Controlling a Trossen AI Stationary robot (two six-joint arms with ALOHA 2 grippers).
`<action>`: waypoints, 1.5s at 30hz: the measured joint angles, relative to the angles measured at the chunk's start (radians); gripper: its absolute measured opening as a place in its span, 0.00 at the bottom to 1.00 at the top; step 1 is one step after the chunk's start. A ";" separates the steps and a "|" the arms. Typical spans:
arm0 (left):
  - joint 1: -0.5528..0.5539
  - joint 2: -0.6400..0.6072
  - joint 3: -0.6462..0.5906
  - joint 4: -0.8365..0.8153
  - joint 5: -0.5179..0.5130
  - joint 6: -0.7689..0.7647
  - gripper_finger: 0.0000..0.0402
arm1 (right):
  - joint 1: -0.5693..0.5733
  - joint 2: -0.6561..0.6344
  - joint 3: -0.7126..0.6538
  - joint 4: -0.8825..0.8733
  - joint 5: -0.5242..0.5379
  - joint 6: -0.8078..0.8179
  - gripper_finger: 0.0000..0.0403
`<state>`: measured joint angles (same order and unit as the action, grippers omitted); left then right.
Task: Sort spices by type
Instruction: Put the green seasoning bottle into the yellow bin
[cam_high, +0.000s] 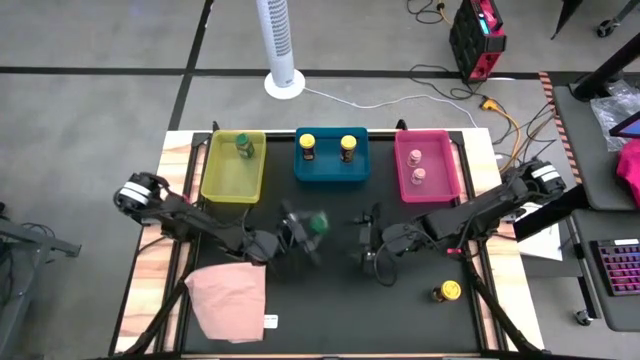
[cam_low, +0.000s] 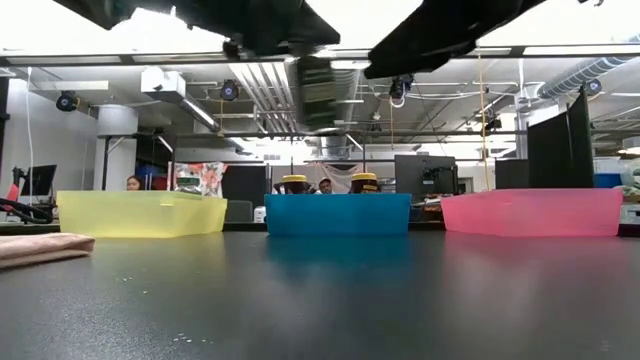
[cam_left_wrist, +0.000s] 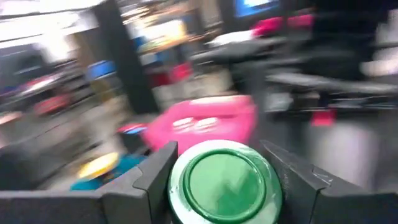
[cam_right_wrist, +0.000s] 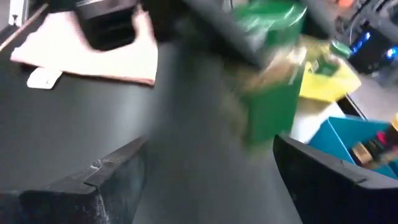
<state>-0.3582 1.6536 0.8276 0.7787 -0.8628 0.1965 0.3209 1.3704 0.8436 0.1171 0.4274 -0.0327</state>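
My worktop (cam_high: 330, 300) is matt black with bare wood edges. The bins (cam_high: 331, 170) look like smooth translucent plastic; the pink cloth (cam_high: 230, 300) lies soft; the green lid (cam_left_wrist: 224, 183) shines glossy.

Three bins stand in a row along the far edge of the tabletop (cam_high: 330, 300): left bin (cam_high: 234, 168), middle bin (cam_high: 331, 157), right bin (cam_high: 427, 167). Left bin: one jar (cam_high: 243, 146) in its far corner. Middle bin: two jars (cam_high: 308, 148) side by side. Right bin: two jars (cam_high: 415, 158), one behind the other. Cloth (cam_high: 230, 298) lies at the near left. Lone jar (cam_high: 446, 291) stands at the near right, well apart from the rest. Mid-tabletop, before the middle bin, the left pincer (cam_high: 303, 233) holds a jar (cam_high: 318, 222) above the surface. Right pincer (cam_high: 366, 238) is just right of it, apart from the jar.
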 joint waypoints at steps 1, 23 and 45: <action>0.000 -0.017 0.000 -0.025 -0.075 -0.011 0.45 | 0.000 -0.014 0.000 -0.030 0.010 0.024 0.82; 0.133 -0.606 -0.397 -0.280 -0.526 -0.438 0.45 | -0.001 -0.092 -0.082 -0.086 0.072 0.084 0.60; 0.360 -0.670 -0.123 -1.300 -0.304 -0.991 0.45 | -0.001 -0.093 -0.095 -0.083 0.071 0.074 0.59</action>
<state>0.0020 0.9835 0.7051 -0.5214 -1.1667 -0.7941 0.3199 1.2774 0.7483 0.0345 0.4984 0.0413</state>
